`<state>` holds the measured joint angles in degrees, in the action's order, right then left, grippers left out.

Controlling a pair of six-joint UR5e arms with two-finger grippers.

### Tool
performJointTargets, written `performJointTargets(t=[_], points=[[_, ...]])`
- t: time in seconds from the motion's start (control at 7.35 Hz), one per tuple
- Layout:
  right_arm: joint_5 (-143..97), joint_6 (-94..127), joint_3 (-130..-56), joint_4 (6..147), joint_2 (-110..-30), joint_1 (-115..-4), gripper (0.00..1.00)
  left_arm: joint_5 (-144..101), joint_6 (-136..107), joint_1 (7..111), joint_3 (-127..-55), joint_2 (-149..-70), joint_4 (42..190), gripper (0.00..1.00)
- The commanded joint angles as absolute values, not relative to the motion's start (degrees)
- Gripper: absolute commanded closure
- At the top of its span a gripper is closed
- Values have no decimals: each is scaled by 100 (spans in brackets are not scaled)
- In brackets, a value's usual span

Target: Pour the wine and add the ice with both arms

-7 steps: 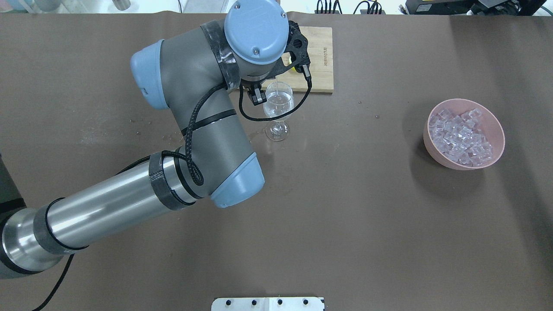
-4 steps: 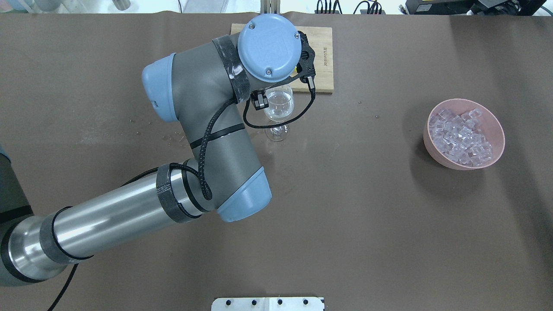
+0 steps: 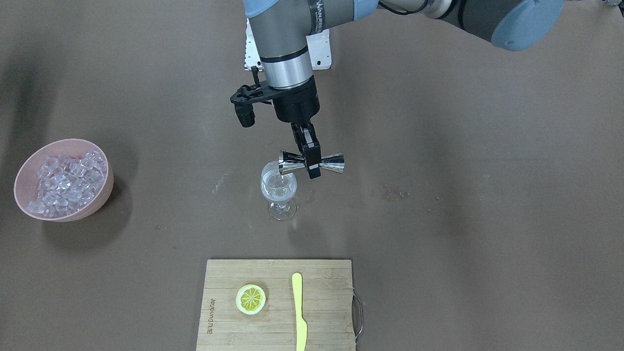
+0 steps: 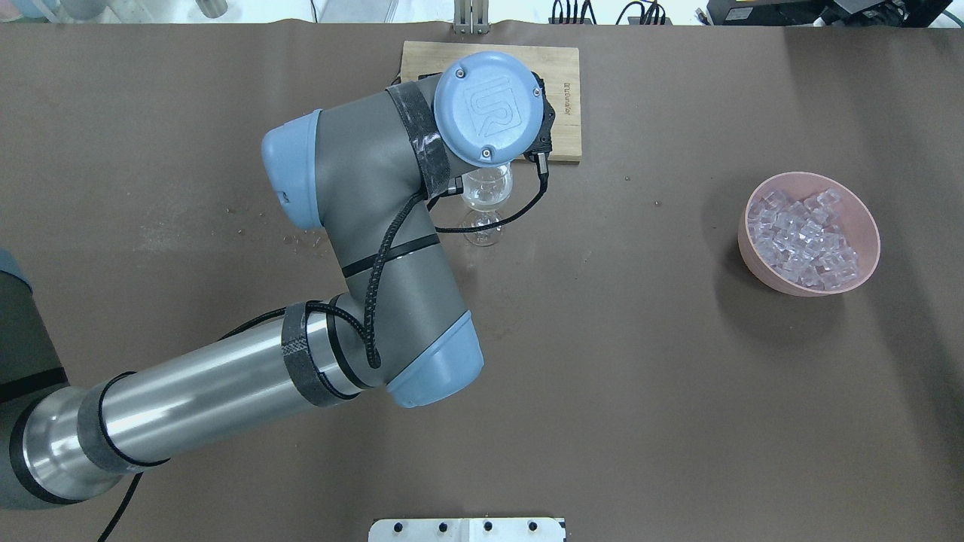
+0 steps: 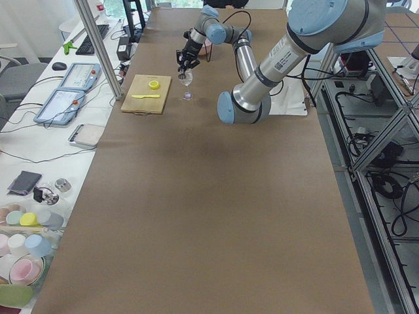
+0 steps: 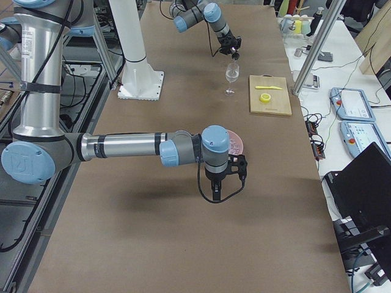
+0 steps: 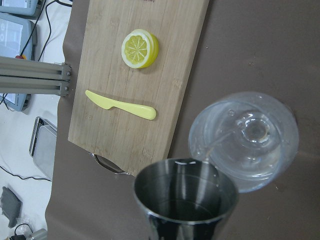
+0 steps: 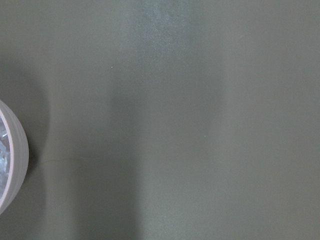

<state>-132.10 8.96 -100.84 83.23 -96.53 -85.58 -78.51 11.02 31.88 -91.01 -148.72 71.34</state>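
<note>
A small amount of clear wine (image 3: 277,189) is held in a stemmed wine glass (image 3: 280,197), which stands upright on the brown table (image 3: 438,219); a steel jigger (image 3: 291,164) is tipped on its side over the glass rim, and in the left wrist view a thin thread of liquid is seen running from its lip into the glass; the jigger is clamped at its waist by the left gripper (image 3: 312,168). The ice (image 3: 63,183) is heaped in a pink bowl (image 3: 105,195), well apart from the glass; the right gripper (image 6: 215,195) is seen only in the right side view, hanging just beside that bowl, and whether its fingers are parted or closed cannot be told. A wooden cutting board (image 3: 326,302) lies near the glass, with a lemon slice (image 3: 250,299) and a yellow knife (image 3: 299,312) on it; in the overhead view the jigger and parts of the glass and board are hidden by the left arm (image 4: 376,226).
</note>
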Motion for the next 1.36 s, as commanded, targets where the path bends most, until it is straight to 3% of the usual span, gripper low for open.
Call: performJointTargets(t=[0.0,1.22], points=[[-13210,896,-10081,8323,-9685,-8561,0,-7508,1300,3129,-9105,-14932,6892,100],[-13219,896,-10081,8323,-9686,-8569,0,-7224,1529,2971,-9359,-14872,6960,100]])
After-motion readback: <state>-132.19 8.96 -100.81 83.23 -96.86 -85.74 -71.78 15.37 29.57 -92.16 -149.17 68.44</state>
